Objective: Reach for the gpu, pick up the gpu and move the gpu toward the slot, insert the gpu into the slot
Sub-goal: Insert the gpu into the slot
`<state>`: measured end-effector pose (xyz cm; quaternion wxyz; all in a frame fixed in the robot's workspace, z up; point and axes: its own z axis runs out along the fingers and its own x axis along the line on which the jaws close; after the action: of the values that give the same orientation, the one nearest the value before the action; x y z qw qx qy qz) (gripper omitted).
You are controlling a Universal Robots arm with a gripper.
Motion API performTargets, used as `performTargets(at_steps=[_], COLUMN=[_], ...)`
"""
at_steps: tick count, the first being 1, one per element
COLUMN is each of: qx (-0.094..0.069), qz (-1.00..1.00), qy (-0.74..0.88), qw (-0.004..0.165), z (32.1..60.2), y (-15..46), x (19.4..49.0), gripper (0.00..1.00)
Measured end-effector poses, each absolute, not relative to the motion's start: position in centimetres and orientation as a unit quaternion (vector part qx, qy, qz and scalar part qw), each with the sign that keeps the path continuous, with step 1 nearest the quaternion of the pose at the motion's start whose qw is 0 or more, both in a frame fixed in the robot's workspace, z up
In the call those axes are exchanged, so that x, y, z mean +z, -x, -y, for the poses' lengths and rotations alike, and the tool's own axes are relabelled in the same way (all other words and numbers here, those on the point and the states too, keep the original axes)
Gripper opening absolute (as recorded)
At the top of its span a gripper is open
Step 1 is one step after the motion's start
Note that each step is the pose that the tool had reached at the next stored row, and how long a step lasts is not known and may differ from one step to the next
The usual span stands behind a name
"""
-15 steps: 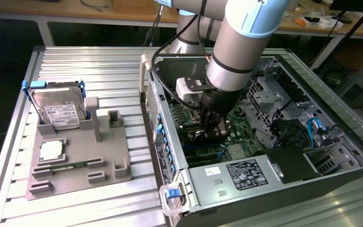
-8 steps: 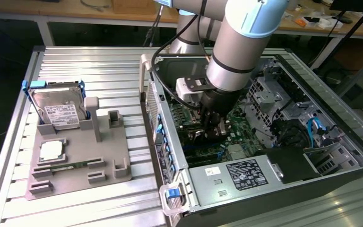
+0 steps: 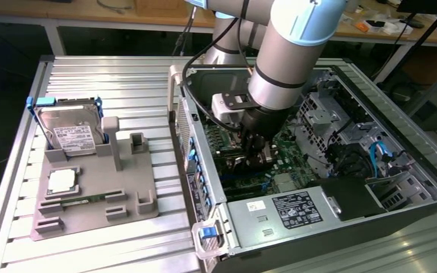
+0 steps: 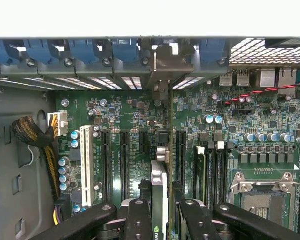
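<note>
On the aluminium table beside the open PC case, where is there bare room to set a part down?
Bare table lies beyond the hard drive, and between the grey fixture tray and the case. It is crowded inside the case, where the tool holds the gpu over the motherboard.

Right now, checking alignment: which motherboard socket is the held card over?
The gpu stands edge-on in the gap between two black sockets, not at the white one.
</note>
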<state>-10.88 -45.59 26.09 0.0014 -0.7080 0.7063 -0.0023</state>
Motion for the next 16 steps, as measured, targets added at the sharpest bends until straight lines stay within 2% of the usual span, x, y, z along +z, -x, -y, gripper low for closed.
performTargets(at_steps=[16], qx=[-0.002], qz=[-0.706], qy=[0.708], qw=[0.002], z=[45.59], y=[10.88], x=[25.25], gripper=[0.27])
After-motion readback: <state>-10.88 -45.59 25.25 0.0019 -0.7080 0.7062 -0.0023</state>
